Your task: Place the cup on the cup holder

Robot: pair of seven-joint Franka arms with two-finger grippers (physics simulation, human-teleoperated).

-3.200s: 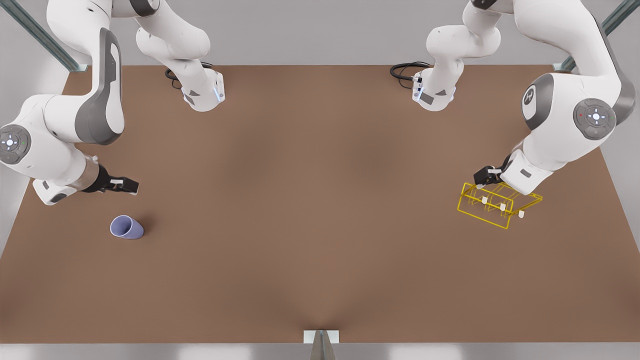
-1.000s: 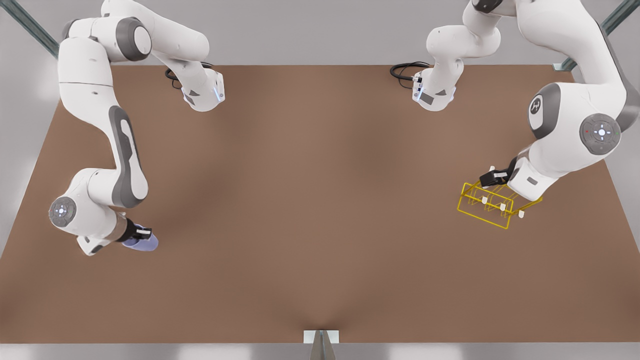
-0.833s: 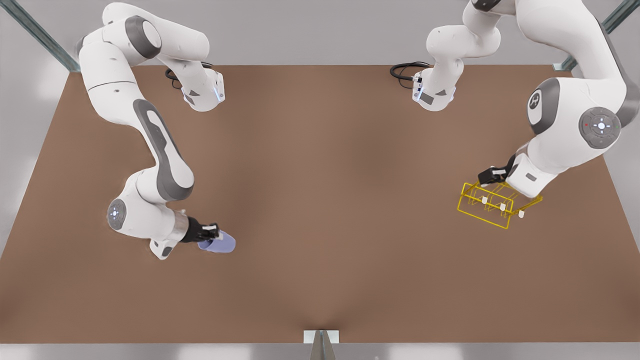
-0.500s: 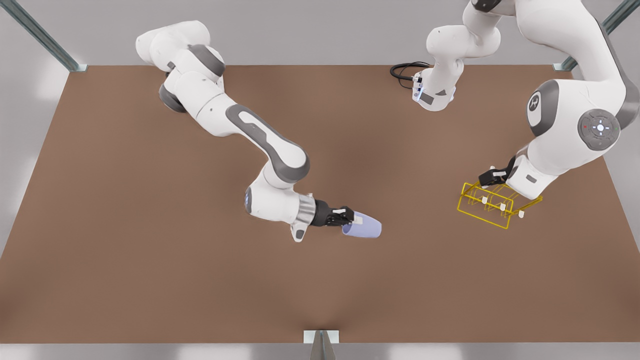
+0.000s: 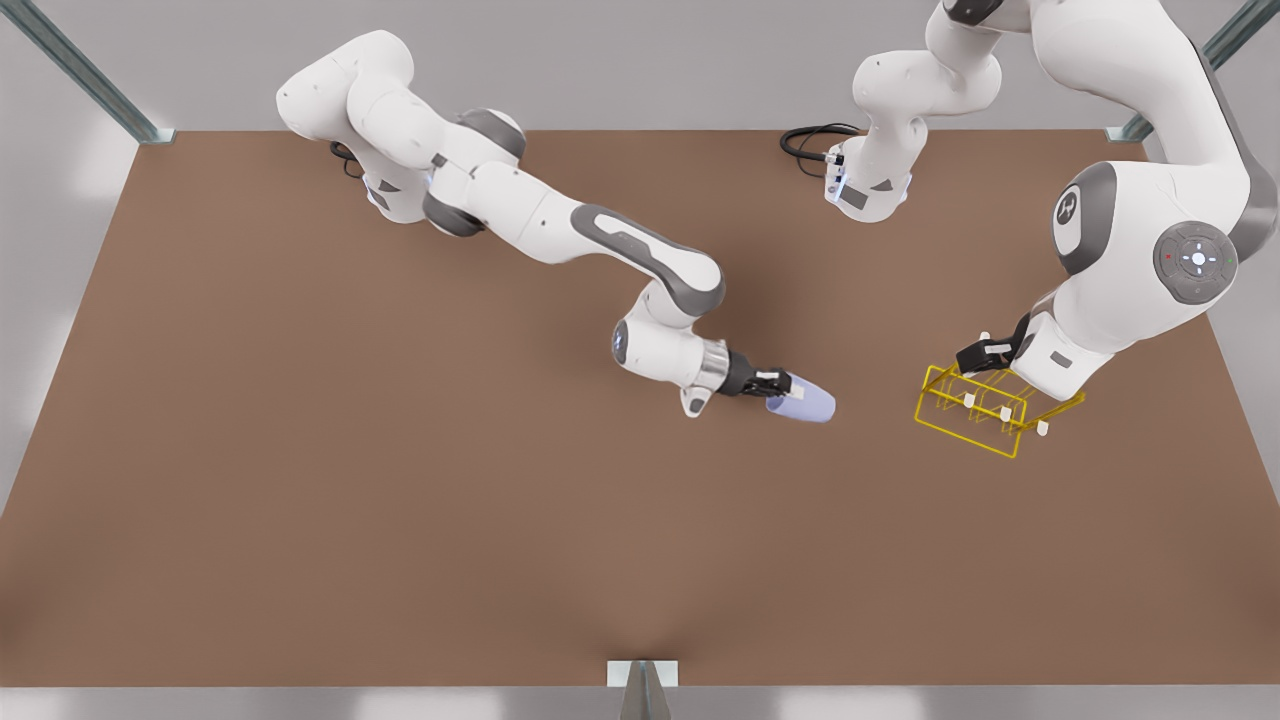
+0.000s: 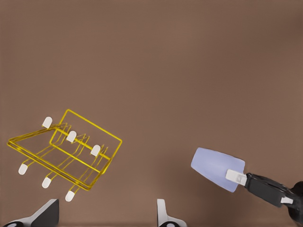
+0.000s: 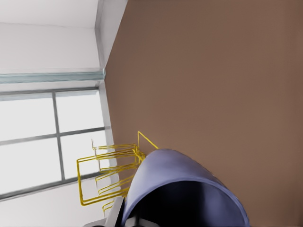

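The right gripper [image 5: 778, 383] pinches the lavender cup [image 5: 802, 405] by its rim, holding it on its side above the middle of the worktop [image 5: 400, 500], short of the yellow cup holder [image 5: 975, 420]. The left gripper [image 6: 106, 215] hovers spread over the holder near the front view's right edge.
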